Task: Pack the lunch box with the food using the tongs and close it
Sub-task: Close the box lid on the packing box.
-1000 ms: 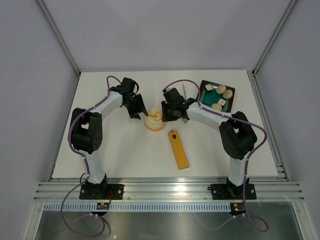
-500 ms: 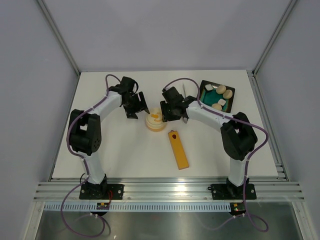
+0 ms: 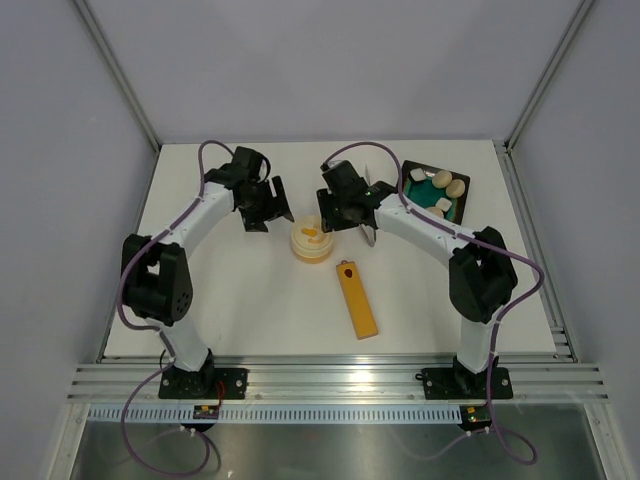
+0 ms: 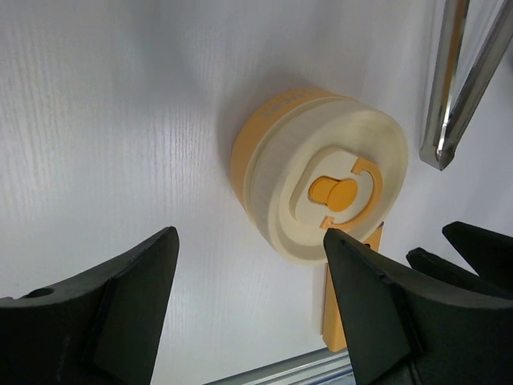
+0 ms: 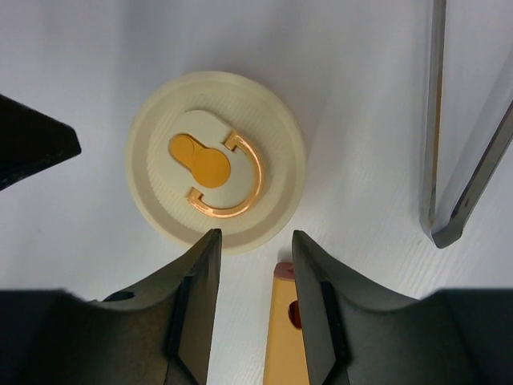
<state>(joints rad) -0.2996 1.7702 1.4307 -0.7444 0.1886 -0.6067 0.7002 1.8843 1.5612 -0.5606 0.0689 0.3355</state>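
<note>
The lunch box sits on the white table with its lid on. In the top view it lies just below and between the two grippers. The left gripper hangs to its upper left and the right gripper to its upper right, both apart from it. The tongs lie just right of the right gripper. Beyond them the black tray carries the food. An orange bar lies below the box.

In the left wrist view, the left gripper has its jaws spread wide and empty. The lunch box lies just ahead of them and the tongs are ahead to the right.

In the right wrist view, the right gripper has its jaws parted and grasps nothing. The lunch box is just ahead, the tongs are off to the right, and the orange bar shows through the gap.
</note>
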